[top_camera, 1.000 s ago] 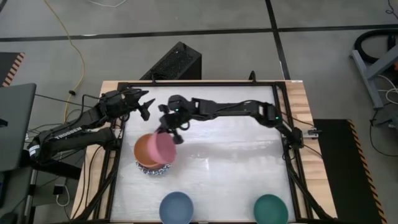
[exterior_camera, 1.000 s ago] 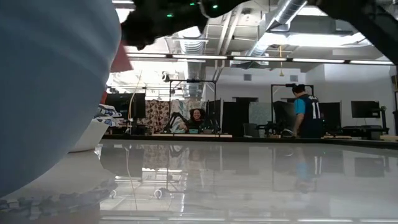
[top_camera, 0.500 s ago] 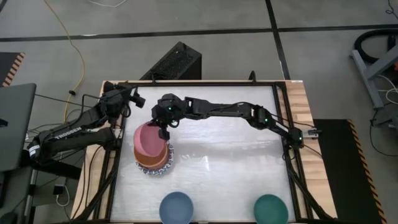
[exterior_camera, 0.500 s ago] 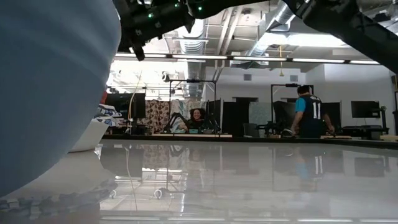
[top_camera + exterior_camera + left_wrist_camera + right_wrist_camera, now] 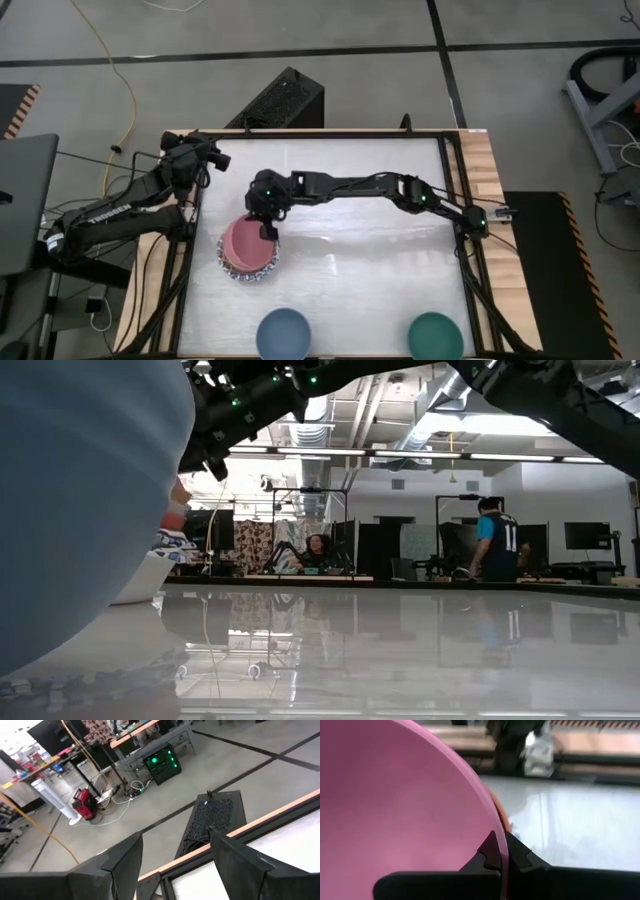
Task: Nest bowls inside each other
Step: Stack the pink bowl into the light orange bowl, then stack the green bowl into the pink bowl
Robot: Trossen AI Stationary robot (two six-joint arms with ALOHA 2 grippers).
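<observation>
- Two arms show in the high view; the right gripper (image 5: 268,229) is clamped on the rim of the pink bowl (image 5: 245,240), which sits on top of a stack of bowls (image 5: 247,272) at the left of the table (image 5: 380,270).
- In the right wrist view the right gripper's fingers (image 5: 490,851) pinch the pink bowl's (image 5: 395,805) thin rim, one inside and one outside, with an orange rim (image 5: 503,822) showing just beyond it.
- At the bottom of the stack a blue-patterned rim (image 5: 252,277) peeks out from under the pink bowl.
- The left gripper (image 5: 207,156) is at the table's upper left corner in the high view, well apart from the stack, its jaws spread wide and holding nothing; the left wrist view shows its two fingers (image 5: 122,857) parted over the table's edge and the floor beyond.
- The blue bowl (image 5: 284,333) stands alone at the bottom edge of the high view, left of centre; it fills the left side of the low view (image 5: 80,490).
- The dark green bowl (image 5: 436,335) stands alone at the bottom edge, right of centre.
- Readable writing: a person (image 5: 493,540) in the room behind the table, right of centre in the low view, wears a shirt with "11" on the back.
- Another person (image 5: 318,548) is seated farther left in that room.
</observation>
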